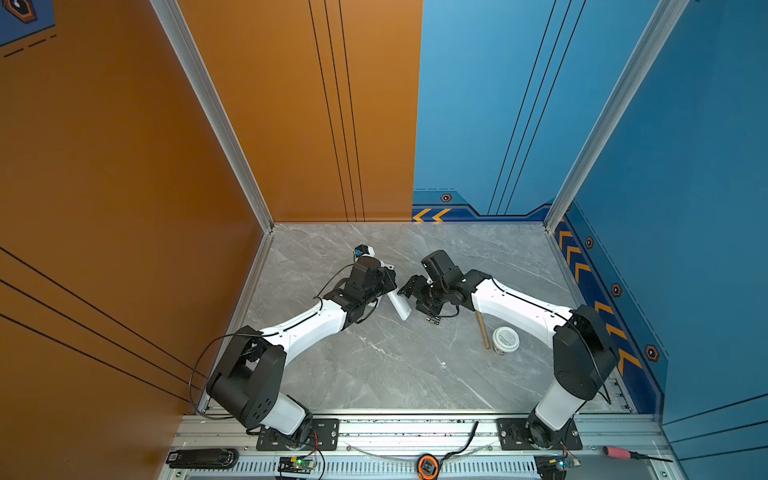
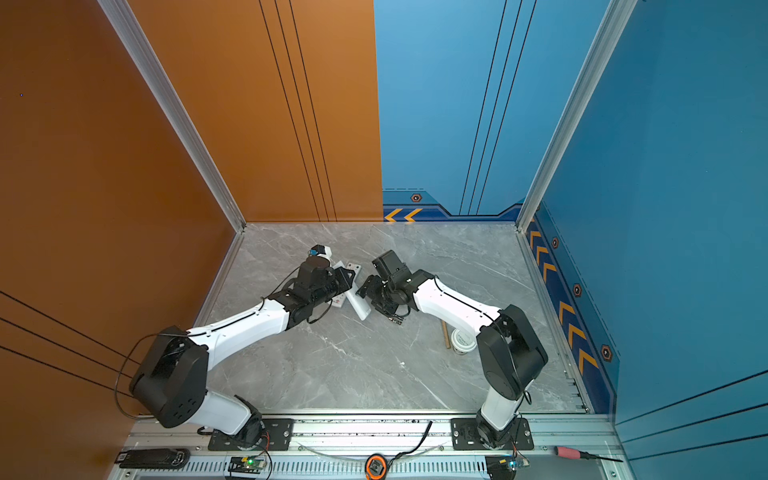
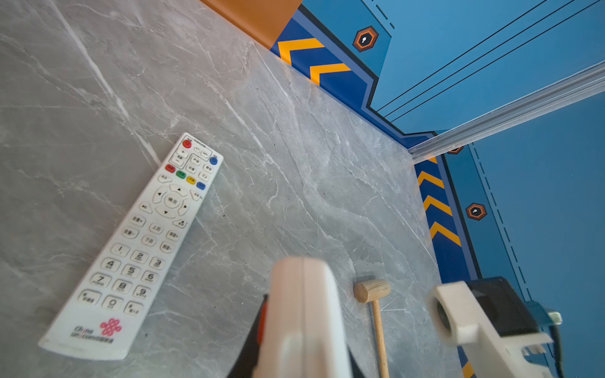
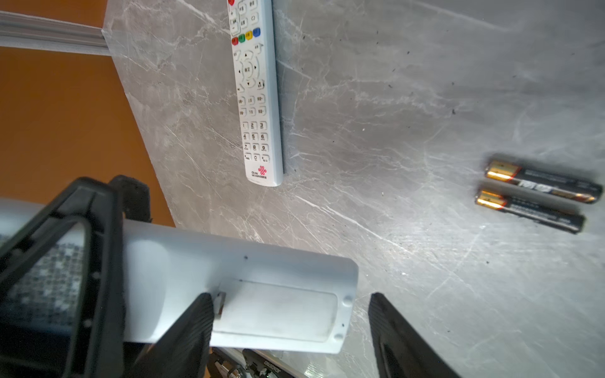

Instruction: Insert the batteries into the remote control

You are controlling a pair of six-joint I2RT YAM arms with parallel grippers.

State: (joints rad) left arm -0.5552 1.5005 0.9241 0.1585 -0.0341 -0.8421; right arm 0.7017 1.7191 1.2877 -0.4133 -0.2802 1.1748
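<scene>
1. At mid-table, the left gripper point(image 1: 390, 290) clamps a remote point(image 4: 262, 294) (back up, cover on).
2. The right gripper point(image 4: 288, 327) is released, fingers point(image 4: 193, 330) astride its cover end.
3. Two batteries point(image 4: 537, 193) lie side by side on the table point(image 4: 393, 98) nearby.

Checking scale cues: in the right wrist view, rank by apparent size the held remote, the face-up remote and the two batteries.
1. The held remote: largest, though nearness to the camera inflates it.
2. The face-up remote: next, its top end cut off by the frame.
3. The two batteries: smallest; they look alike, so unranked between them.
</scene>
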